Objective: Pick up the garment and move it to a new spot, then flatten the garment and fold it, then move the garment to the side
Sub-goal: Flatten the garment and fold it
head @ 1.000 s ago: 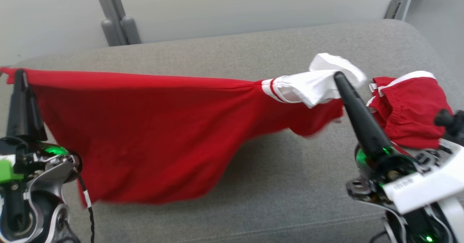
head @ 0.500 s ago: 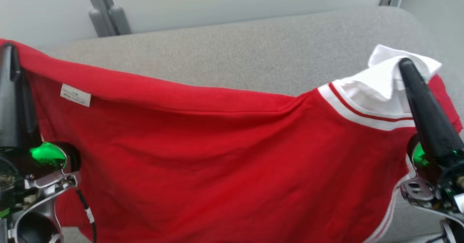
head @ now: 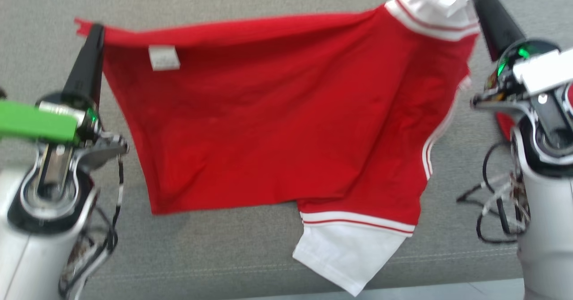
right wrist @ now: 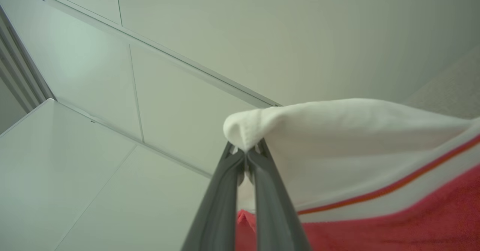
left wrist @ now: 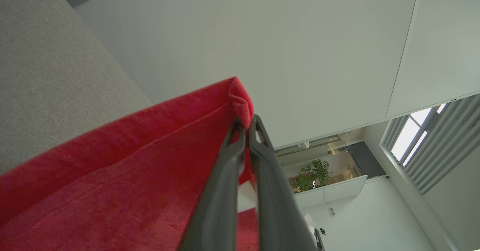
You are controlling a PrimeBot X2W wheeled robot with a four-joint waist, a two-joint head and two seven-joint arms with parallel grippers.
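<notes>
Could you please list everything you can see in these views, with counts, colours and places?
Red short-sleeved jersey with white striped-trim sleeves: one, red and white, held spread between both tools over the cushion, one sleeve hanging low.
White rectangular cloth label: one, white, near the jersey's upper edge, close to the left tool.
Grey upholstered cushion: one, grey, beneath the jersey.
Leafy potted plant: one, green, far back in the room in the left wrist view.
Loose black cables: one bundle, black, beside the right forearm.
Left tool: one, dark, shut on the jersey's red corner.
Right tool: one, dark, shut on a white sleeve.
</notes>
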